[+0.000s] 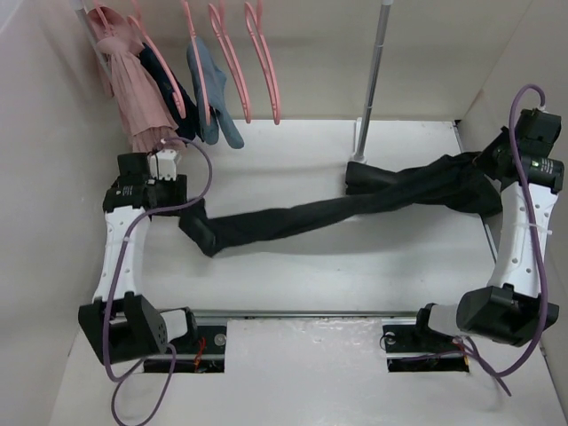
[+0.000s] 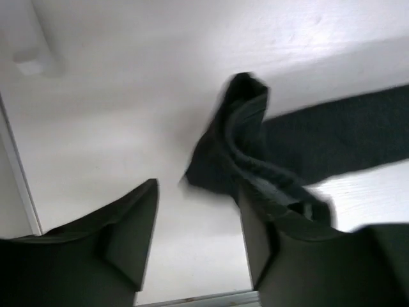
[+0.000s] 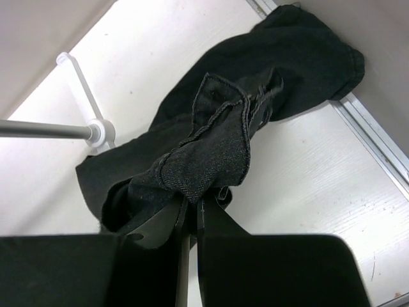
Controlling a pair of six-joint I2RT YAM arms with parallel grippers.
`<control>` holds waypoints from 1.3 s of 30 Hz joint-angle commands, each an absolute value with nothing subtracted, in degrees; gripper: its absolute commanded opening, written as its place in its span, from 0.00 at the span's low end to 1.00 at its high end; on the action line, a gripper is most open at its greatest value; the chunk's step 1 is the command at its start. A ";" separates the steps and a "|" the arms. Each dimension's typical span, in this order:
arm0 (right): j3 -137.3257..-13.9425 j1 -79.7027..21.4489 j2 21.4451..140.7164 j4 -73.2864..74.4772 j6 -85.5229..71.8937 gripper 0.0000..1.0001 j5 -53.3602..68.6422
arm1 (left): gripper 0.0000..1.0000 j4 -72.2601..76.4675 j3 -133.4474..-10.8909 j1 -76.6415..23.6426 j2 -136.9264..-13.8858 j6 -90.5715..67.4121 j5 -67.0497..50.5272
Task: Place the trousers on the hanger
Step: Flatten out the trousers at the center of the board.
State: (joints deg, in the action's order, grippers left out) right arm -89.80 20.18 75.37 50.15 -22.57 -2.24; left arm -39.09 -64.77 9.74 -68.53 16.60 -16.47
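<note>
1. Trousers (image 1: pixel 302 213) – a long black band of cloth stretched across the white surface (image 1: pixel 293 284), from a folded end at left of centre to a bunched end at the far right.
2. Right gripper (image 3: pixel 190 208) – clenched on the trousers. In the right wrist view its two fingers meet on a pinched wad of seamed fabric, and the rest of the garment trails away over the surface towards the far wall.
3. Left gripper (image 2: pixel 198 192) – jaws apart, grasping nothing. The left wrist view shows bare surface between the fingers. The folded end of the trousers, blurred, lies just beyond them and runs close against the right-hand finger (image 2: pixel 268 249); whether it touches cannot be told.
4. Pink hangers (image 1: pixel 265 71) – hung in a row at the far left, well apart from the trousers; the two rightmost carry no cloth.
5. Other garments on that row: a pink garment (image 1: pixel 133 89), a dark navy garment (image 1: pixel 173 89) and a blue-grey garment (image 1: pixel 213 98).
6. Metal pole (image 1: pixel 373 71) – upright at the far edge, its foot just beside the trousers.
</note>
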 commanded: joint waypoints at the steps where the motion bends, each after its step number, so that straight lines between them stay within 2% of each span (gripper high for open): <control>1: -90.01 20.65 75.15 46.24 -21.53 0.00 -0.36 | 0.54 -34.63 -63.02 10.99 -69.95 14.58 -17.74; 3: -88.95 20.65 74.53 45.62 -21.01 0.00 0.26 | 0.60 -34.63 -63.02 10.99 -68.65 19.14 -19.41; 5: -88.08 20.65 74.00 45.62 -21.01 0.00 0.26 | 0.60 -35.85 -62.49 10.99 -66.19 25.36 -23.18; 6: -87.11 20.65 74.00 45.09 -21.01 0.00 0.96 | 0.60 -37.51 -61.88 10.99 -63.66 36.10 -25.47; 10: -84.64 20.65 74.00 44.57 -20.48 0.00 4.04 | 0.72 -46.57 -57.49 2.76 -60.39 56.11 -29.09; 12: -83.86 20.65 74.00 44.56 -20.48 0.00 5.19 | 0.72 -48.78 -52.93 -2.26 -61.34 58.79 -25.68; 14: -83.32 20.65 73.39 44.56 -20.48 0.00 5.89 | 0.72 -46.42 -49.06 -9.03 -64.06 56.01 -18.16; 19: -83.32 20.65 72.86 45.70 -19.86 0.00 5.36 | 0.72 -34.47 -41.58 -15.11 -68.90 47.92 -8.36; 22: -82.80 20.65 72.25 45.70 -19.34 0.00 5.36 | 0.74 -32.00 -41.57 -15.12 -69.43 43.78 -2.48; 28: -82.18 20.65 71.19 45.70 -19.34 0.00 5.36 | 0.78 -32.17 -41.57 -15.12 -62.85 36.31 5.08; 33: -82.18 20.65 71.80 45.70 -19.34 0.00 4.83 | 0.80 -31.12 -34.38 -12.22 -60.91 35.07 5.62; 36: -83.66 20.65 72.94 45.70 -19.34 0.00 5.45 | 0.68 -27.44 -30.78 -11.51 -62.40 35.59 6.15; 37: -83.67 20.65 72.95 45.70 -19.34 0.00 5.45 | 0.53 -26.55 -30.76 -10.99 -63.10 35.60 6.15; 39: -85.07 20.65 73.56 45.70 -19.34 0.00 5.45 | 0.35 -26.02 -30.76 -10.28 -63.81 36.12 4.75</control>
State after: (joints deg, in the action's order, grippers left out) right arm -81.71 20.25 73.47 49.10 -19.66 4.56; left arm -28.95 -30.89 -11.03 -63.66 36.38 4.80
